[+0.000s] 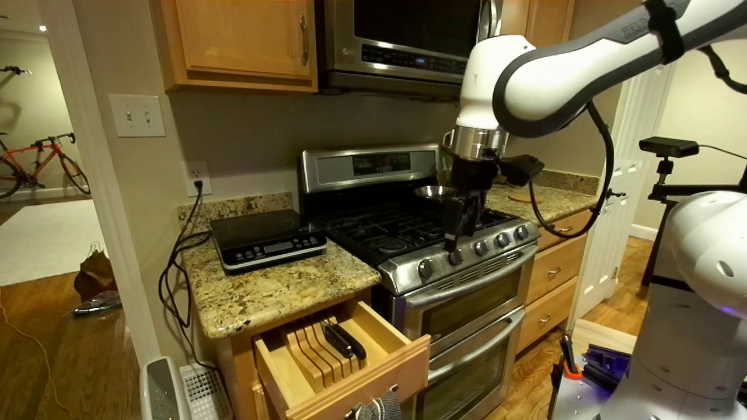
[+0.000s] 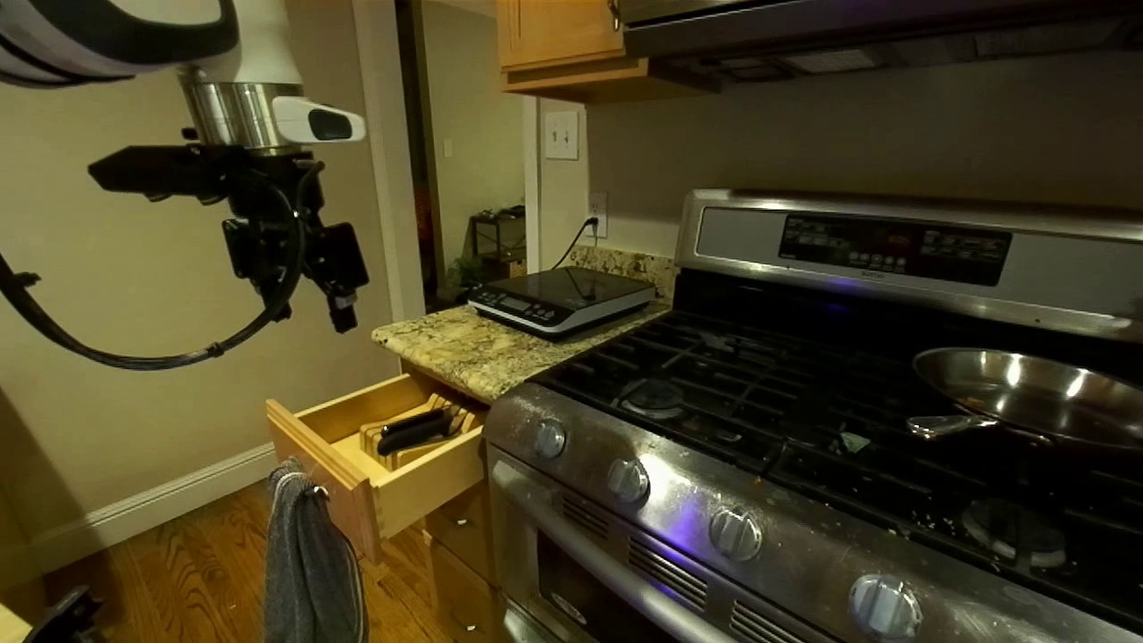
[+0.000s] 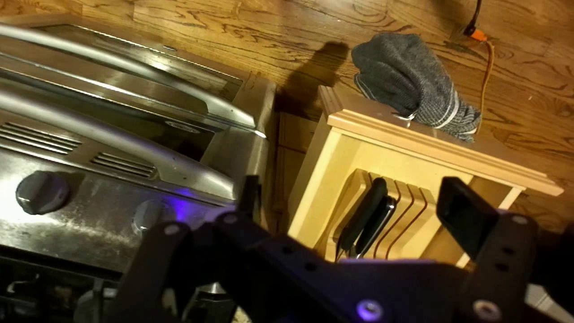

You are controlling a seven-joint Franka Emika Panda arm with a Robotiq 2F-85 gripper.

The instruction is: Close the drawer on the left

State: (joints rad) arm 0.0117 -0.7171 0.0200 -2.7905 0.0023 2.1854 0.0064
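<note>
One drawer (image 2: 433, 493) stood pulled out beneath the front edge of the counter (image 1: 280, 286). Your gripper (image 3: 350, 190) hung higher, jaws spread and empty; probably you needed to close them, lower outside the panel (image 1: 408, 370), and push squarely inward above the towel (image 2: 308, 554).

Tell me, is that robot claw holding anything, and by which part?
Nothing: the wrist view shows the gripper open, its fingers apart and nothing clasped between them. The drawer isn't being gripped either.
</note>
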